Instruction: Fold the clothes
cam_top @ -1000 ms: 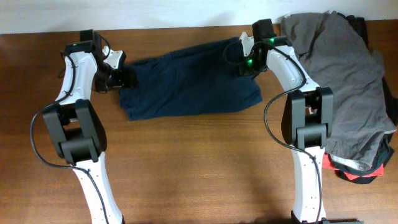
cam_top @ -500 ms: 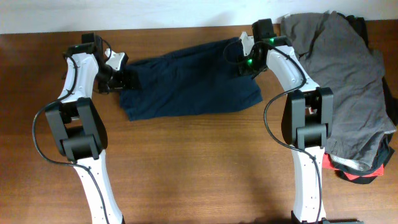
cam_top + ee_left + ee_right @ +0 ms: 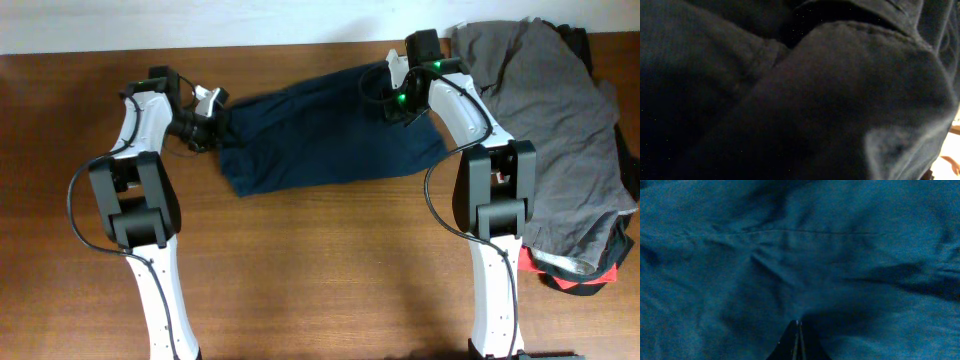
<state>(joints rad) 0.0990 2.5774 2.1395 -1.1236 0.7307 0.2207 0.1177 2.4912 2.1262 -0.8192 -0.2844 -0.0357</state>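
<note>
Brown wooden table (image 3: 320,270) under a pale wall (image 3: 250,20). Dark blue shorts (image 3: 330,135) lie spread at far centre, between the left gripper (image 3: 207,122) and the right gripper (image 3: 397,100); a grey garment (image 3: 560,120) is heaped at right. Since the earlier frame, the left gripper and the shorts' left edge have shifted rightward. Only the right wrist view shows fingers pressed together, pinching puckered cloth. The left wrist view is all dark folds, so its grip cannot be told.

Shorts (image 3: 320,130) spread flat on table (image 3: 330,260), between both arms. Left gripper (image 3: 210,125) at their left edge, right gripper (image 3: 392,100) at top-right corner. Grey garment (image 3: 560,120) heaped far right, overlapping red-black item (image 3: 575,282).
</note>
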